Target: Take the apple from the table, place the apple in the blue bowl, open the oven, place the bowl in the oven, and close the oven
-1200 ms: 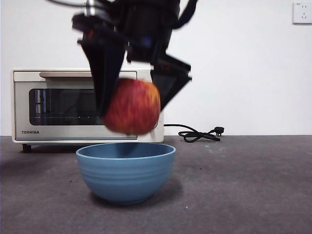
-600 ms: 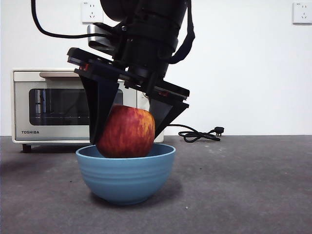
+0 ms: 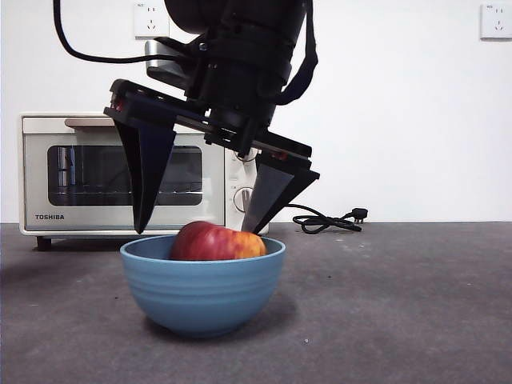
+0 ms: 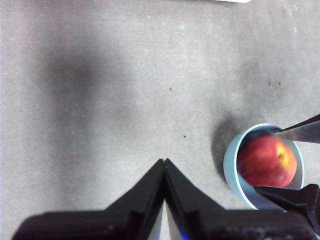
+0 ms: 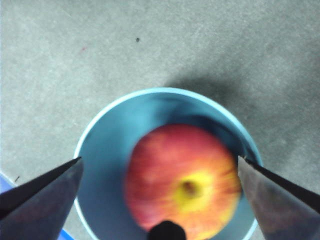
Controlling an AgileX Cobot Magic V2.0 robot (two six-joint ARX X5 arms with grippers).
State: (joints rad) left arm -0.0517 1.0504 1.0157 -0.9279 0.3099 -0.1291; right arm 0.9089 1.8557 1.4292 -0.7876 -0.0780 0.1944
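The apple [image 3: 216, 242] lies inside the blue bowl [image 3: 202, 292] on the worktop [image 3: 400, 304], clear of both jaws. The right claw [image 3: 200, 228] hangs just above the rim with its jaws spread wide, holding nothing. The left claw [image 4: 164, 162] waits well apart over bare worktop, jaws pressed together. To finish this placing well, I judge the right claw should lift straight up so neither jaw clips the rim, then turn to the oven [image 3: 80, 172] behind, its door shut
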